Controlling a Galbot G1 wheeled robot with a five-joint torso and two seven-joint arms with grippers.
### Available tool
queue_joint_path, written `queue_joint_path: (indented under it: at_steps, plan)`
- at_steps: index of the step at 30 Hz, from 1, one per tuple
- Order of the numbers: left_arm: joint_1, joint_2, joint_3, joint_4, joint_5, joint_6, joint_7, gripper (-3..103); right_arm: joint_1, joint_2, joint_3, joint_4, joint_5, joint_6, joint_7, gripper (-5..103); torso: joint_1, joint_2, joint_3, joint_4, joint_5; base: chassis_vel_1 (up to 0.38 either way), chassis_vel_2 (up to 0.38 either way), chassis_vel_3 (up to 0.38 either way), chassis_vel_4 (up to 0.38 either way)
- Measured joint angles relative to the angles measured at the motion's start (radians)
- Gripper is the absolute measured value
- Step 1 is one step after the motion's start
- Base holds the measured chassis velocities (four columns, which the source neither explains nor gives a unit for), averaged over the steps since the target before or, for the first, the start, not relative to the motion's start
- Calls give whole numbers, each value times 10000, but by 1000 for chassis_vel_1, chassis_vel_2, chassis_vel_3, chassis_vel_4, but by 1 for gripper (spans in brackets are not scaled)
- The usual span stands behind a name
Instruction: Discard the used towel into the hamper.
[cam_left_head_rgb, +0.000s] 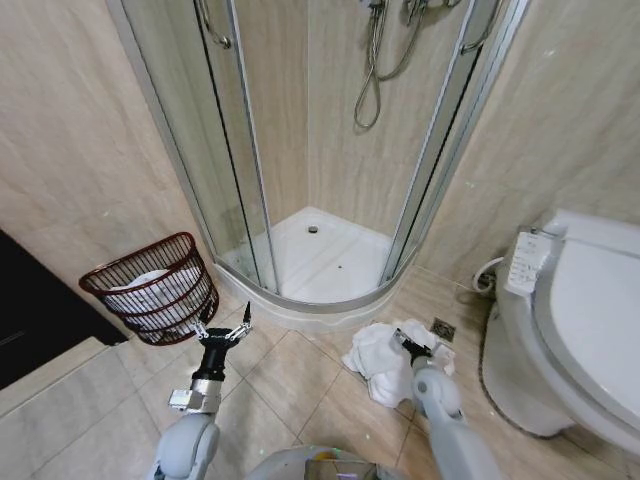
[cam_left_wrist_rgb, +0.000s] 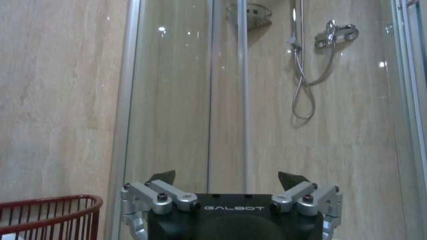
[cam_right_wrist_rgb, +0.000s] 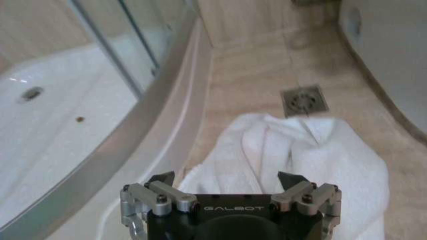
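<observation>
The used towel (cam_left_head_rgb: 378, 358) lies crumpled and white on the tiled floor in front of the shower, right of centre. My right gripper (cam_left_head_rgb: 405, 341) hovers just over it, open, with nothing between its fingers. In the right wrist view the towel (cam_right_wrist_rgb: 313, 150) spreads out beyond the open gripper (cam_right_wrist_rgb: 227, 180). The hamper (cam_left_head_rgb: 150, 290), a dark red-brown slatted basket with something white inside, stands on the floor at the left by the wall. My left gripper (cam_left_head_rgb: 223, 329) is open beside the hamper, to its right. The left wrist view catches the hamper's rim (cam_left_wrist_rgb: 47, 210) next to that gripper (cam_left_wrist_rgb: 227, 179).
A curved glass shower enclosure (cam_left_head_rgb: 330, 150) with a raised white tray (cam_left_head_rgb: 320, 255) stands straight ahead. A toilet (cam_left_head_rgb: 580, 320) fills the right side. A floor drain (cam_right_wrist_rgb: 303, 100) sits just beyond the towel. A dark opening (cam_left_head_rgb: 30, 320) is at the far left.
</observation>
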Motion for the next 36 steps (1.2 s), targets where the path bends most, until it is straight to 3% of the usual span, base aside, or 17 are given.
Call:
queue_joint_path:
  at_steps: [2, 7, 21, 36]
  plan:
    - [-40, -14, 25, 49, 3, 1, -1, 100, 173, 38, 16, -173, 379, -156, 475, 100, 0, 0, -1, 0, -2, 0, 0, 0, 0]
    - [-118, -26, 111, 123, 53, 23, -1, 100, 198, 113, 42, -358, 526, -179, 765, 100, 0, 0, -1, -2, -2, 0, 0, 0, 0]
    - [-249, 36, 263, 256, 291, 128, -16, 100, 845, 112, 482, -1789, 1095, -372, -256, 100, 0, 0, 0, -1, 0, 0, 0, 0, 0]
    - [-81, 24, 219, 124, 351, 189, -65, 100, 1061, 143, 904, -3174, 984, -697, -1271, 100, 0, 0, -1, 0, -1, 0, 0, 0, 0]
